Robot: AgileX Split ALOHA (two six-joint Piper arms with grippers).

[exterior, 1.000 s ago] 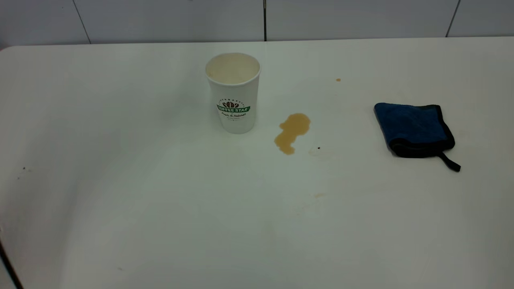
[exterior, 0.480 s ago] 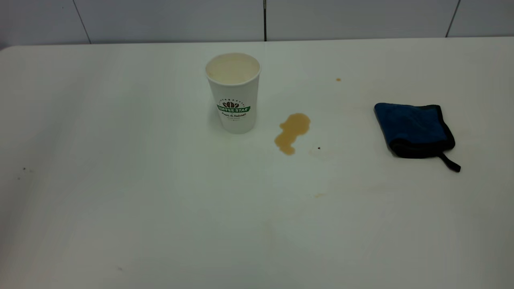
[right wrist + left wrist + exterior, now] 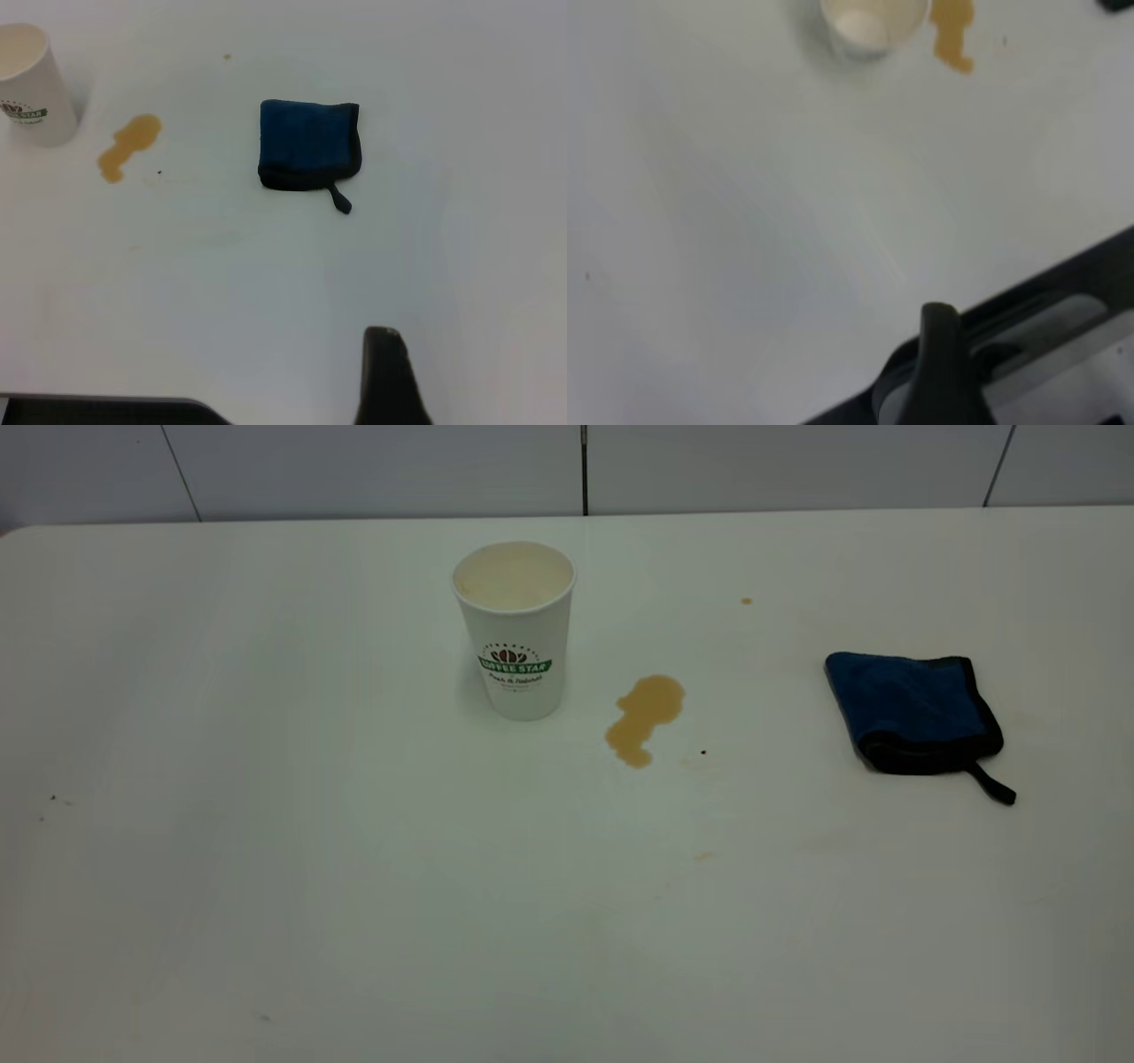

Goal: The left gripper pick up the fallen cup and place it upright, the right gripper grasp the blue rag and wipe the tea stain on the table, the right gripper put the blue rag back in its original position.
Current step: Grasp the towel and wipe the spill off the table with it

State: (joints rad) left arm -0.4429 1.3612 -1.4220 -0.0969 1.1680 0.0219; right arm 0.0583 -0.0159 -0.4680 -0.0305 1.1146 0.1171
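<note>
Far left of the table (image 3: 221, 850) is bare white, with only faint specks. No arm shows in the exterior view. The left gripper (image 3: 943, 372) appears only in its own wrist view as one dark finger at the frame edge, high above the table and well back from the cup; whether its jaws are spread or pressed together I cannot tell.

Next, the cup (image 3: 516, 629) stands upright, rim up, logo facing the camera, so the left arm's part looks done. Just beside it, apart and not touching, is the tea stain (image 3: 644, 717), a light-brown puddle not yet wiped. Tiny brown specks sit nearby.

Further right, well apart from the stain, the blue rag (image 3: 912, 710) lies folded flat with its black loop tag trailing toward the front-right. The right gripper (image 3: 385, 376) is likewise just one dark finger at the edge of its wrist view, above the table and short of the rag — jaw state cannot be told there either.

Step in hand, prob.: right arm goes for the rag.
- Come down over the rag's middle w/ jaws wide and pinch through the folded thickness, not the thin tag, which would let the cloth dangle.
- Note where the rag lies now, since it must go back there.
- When wiping, approach the stain from the rag's side and keep clear of the cup; it looks light and a nudge could tip it again.

Hard to make out: both grippers are cut off at the frame edge, the cup's rim is partly out of frame in the left wrist view, and whether any liquid remains in the cup is unclear.
</note>
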